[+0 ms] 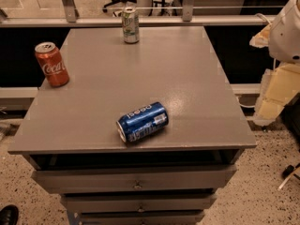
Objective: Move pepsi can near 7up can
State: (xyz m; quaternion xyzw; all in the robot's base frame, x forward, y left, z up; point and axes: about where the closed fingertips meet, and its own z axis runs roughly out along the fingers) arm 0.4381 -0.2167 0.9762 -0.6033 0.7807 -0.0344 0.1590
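Note:
The blue pepsi can [142, 122] lies on its side near the front edge of the grey table [187, 78], its silver end facing front-left. The pale green-and-white 7up can [130, 25] stands upright at the table's far edge, a little left of centre. The two cans are far apart. My open white and beige gripper shows at the right edge, beside the table and clear of the cans.
A red Coca-Cola can [51, 63] stands upright at the table's left edge. The table has drawers [136, 182] below its front edge. A rail and glass partition [140, 13] run behind it. A dark shoe [8, 214] is on the floor at the bottom left.

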